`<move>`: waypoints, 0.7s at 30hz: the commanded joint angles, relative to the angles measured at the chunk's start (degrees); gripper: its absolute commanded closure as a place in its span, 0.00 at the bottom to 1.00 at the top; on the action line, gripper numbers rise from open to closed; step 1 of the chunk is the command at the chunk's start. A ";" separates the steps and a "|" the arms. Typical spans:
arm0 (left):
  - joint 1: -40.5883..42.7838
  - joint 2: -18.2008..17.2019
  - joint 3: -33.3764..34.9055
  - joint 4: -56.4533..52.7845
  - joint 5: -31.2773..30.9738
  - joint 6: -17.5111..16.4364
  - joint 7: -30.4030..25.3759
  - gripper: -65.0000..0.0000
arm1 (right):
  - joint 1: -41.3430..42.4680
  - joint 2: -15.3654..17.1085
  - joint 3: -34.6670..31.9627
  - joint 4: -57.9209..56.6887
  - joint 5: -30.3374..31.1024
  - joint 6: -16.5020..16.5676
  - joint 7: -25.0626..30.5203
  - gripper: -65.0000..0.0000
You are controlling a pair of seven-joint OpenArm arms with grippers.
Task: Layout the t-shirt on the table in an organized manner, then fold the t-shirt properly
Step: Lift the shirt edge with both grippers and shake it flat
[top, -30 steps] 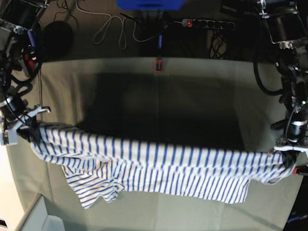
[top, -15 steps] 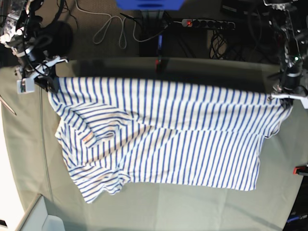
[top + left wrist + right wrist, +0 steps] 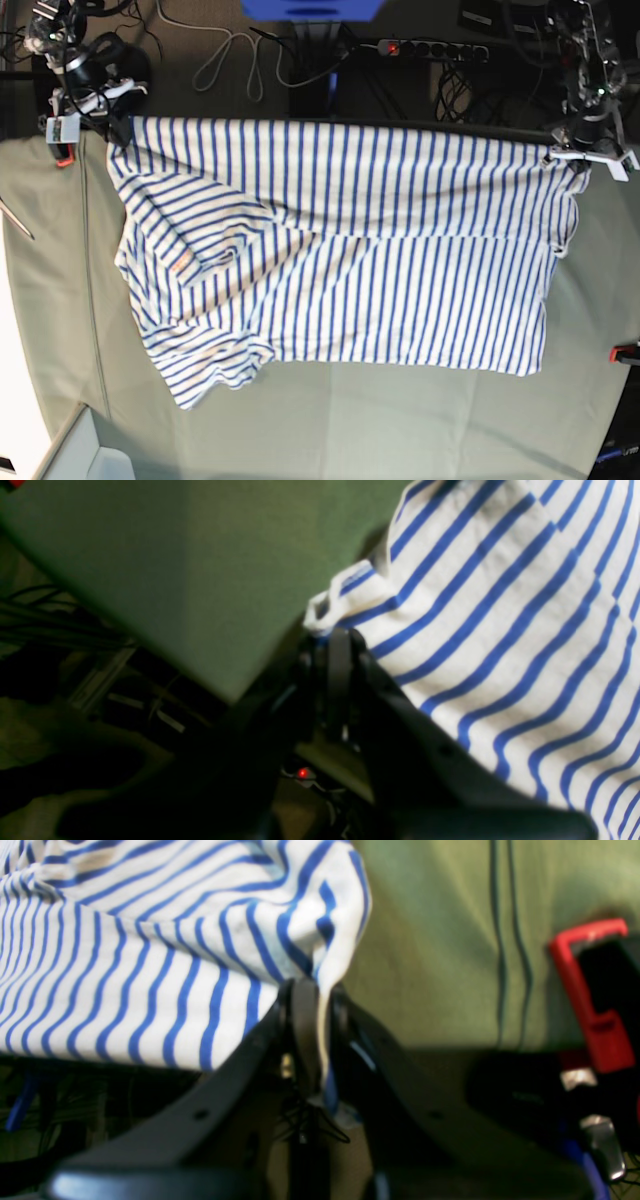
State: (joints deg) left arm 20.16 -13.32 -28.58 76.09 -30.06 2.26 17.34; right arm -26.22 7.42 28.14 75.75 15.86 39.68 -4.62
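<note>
The t-shirt, white with thin blue stripes, hangs stretched wide over the table, its upper edge reaching the table's far edge. On the left of the base view my right gripper is shut on one upper corner. The right wrist view shows the right gripper pinching that cloth beside the table cloth. At the right, my left gripper is shut on the other upper corner. Up close, the left gripper clamps the bunched corner of the shirt. The lower left of the shirt lies crumpled.
A red clamp grips the table edge close to my right gripper, and it shows in the base view too. Another red clamp sits at the right edge. Beyond the far edge lie a power strip and cables.
Both grippers have carried the shirt's upper edge from the middle to the table's far edge. The shirt has spread out from a narrow band into a wide sheet.
</note>
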 commanded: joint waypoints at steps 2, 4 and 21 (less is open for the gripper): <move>0.45 -1.05 -0.39 0.87 0.31 0.59 -1.65 0.99 | -0.20 0.71 0.39 0.69 0.80 0.32 1.41 0.99; 0.28 -1.05 -0.21 0.78 0.31 0.33 -1.48 0.99 | -0.20 0.89 0.39 0.69 0.71 0.32 1.33 0.91; -0.60 -2.63 -4.43 6.59 0.22 -6.97 -1.65 0.33 | 0.68 -3.24 8.04 1.31 0.80 0.32 1.77 0.53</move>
State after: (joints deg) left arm 19.70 -15.11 -32.84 81.76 -29.61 -4.36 16.67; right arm -25.26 3.36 35.97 76.03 15.84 39.64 -4.43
